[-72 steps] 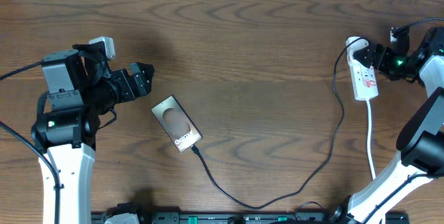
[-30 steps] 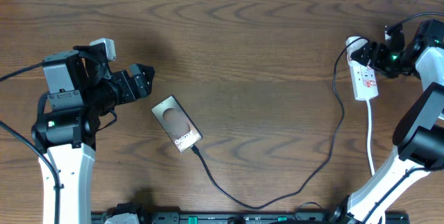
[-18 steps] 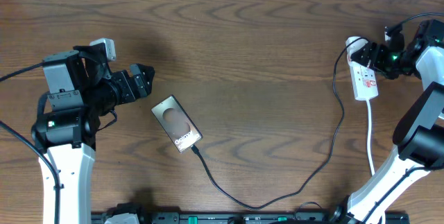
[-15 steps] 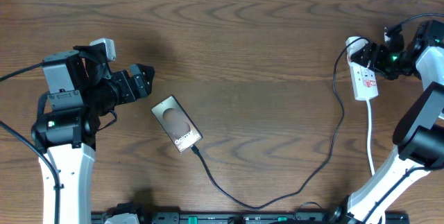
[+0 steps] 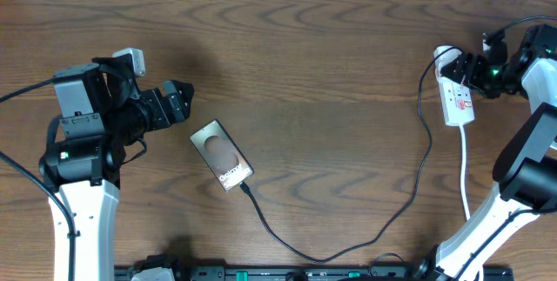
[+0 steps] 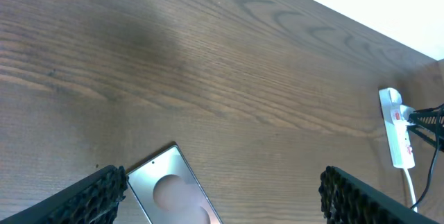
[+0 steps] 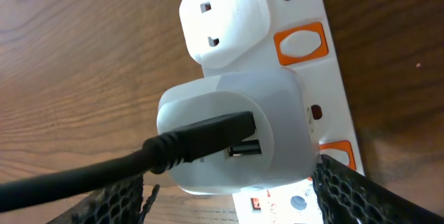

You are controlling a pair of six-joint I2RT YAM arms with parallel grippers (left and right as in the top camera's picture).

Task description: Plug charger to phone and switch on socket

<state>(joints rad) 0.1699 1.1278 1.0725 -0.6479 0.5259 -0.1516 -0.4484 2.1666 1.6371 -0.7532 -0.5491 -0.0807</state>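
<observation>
Over the last couple of seconds the right gripper (image 5: 470,70) had edged slightly toward the top end of the socket (image 5: 459,98), then held there; nothing else had moved. Its fingers stood spread either side of the white adapter (image 7: 270,106) carrying the charger (image 7: 104,172), gripping nothing. The charger's tip appeared seated in the phone (image 5: 221,155), which lay mid-left on the table (image 5: 305,72). The left gripper (image 5: 181,100) hung open beside it. Only the switching-on seemed left.

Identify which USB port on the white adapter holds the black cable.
The upper port in the right wrist view: the charger plugs into it, while the lower port is empty.
</observation>
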